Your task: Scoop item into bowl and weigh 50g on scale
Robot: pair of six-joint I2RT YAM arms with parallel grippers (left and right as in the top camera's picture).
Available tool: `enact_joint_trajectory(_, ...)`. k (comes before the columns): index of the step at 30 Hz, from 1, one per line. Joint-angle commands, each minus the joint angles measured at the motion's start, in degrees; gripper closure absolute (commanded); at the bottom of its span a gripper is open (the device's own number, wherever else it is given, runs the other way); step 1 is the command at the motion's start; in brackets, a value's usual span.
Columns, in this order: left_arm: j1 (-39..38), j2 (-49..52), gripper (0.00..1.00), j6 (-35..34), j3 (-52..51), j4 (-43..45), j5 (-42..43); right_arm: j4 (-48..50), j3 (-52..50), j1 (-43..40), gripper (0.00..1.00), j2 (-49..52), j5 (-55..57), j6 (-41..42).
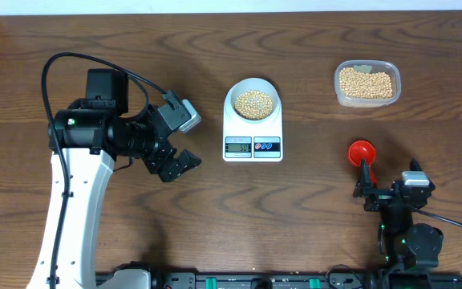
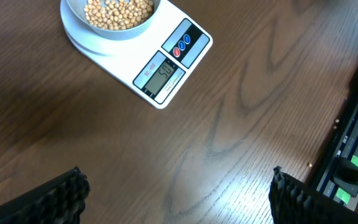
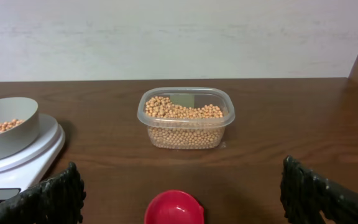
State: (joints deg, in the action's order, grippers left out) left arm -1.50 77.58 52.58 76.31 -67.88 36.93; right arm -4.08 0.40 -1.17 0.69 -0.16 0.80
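Observation:
The pale bowl (image 1: 232, 98) stands on the white scale (image 1: 253, 148) and holds tan beans (image 1: 253, 103). In the left wrist view the bowl (image 2: 123, 32) and the scale (image 2: 166, 68) are at the top; the display reads about 50. My left gripper (image 1: 179, 164) is open and empty, left of the scale, over bare table (image 2: 179, 199). My right gripper (image 1: 382, 193) is open at the front right. A red scoop (image 1: 362, 152) lies just ahead of it, below the wide-apart fingers (image 3: 180, 186), untouched.
A clear plastic tub (image 1: 366, 83) of beans stands at the back right; it also shows in the right wrist view (image 3: 186, 118). The scale (image 3: 17, 168) and the bowl (image 3: 8, 134) sit at that view's left edge. A black rail runs along the table's front edge.

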Motion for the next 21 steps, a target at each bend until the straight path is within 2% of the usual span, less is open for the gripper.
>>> enact_joint_trajectory(1, 0.24, -0.11, 0.05, 0.74, -0.04, -0.20, -0.13, -0.28, -0.09, -0.28, 0.01, -0.42, 0.24, -0.66)
enact_joint_trajectory(10, 0.24, -0.72, 0.05, 0.72, -0.04, -0.74, -0.13, -0.28, -0.09, -0.28, 0.01, -0.42, 0.24, -0.66)
enact_joint_trajectory(21, 0.17, -10.84, 0.05, -0.20, -0.04, -1.49, -0.04, -0.28, -0.09, -0.28, 0.01, -0.42, 0.24, -0.66)
